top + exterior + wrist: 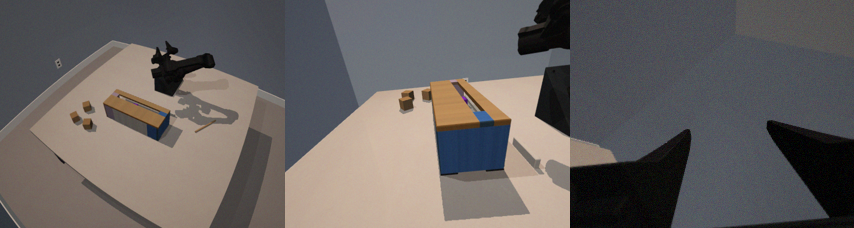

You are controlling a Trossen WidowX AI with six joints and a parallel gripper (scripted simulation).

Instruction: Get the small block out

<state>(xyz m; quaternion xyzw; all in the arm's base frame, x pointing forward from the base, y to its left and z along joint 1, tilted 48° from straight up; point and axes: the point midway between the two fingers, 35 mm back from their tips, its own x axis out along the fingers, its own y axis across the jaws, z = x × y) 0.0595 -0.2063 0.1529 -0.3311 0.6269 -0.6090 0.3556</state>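
One purple block (135, 104) is seen inside the long box (134, 112), away from the released, raised tool (164, 52).

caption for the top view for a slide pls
Open hand raised behind the slotted box; three brown cubes and a stick alongside.

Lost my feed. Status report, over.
Pincer open, empty, raised by the base, pointing away from the box. Purple block on its shelf under the top slot. Stick on the table, untouched.
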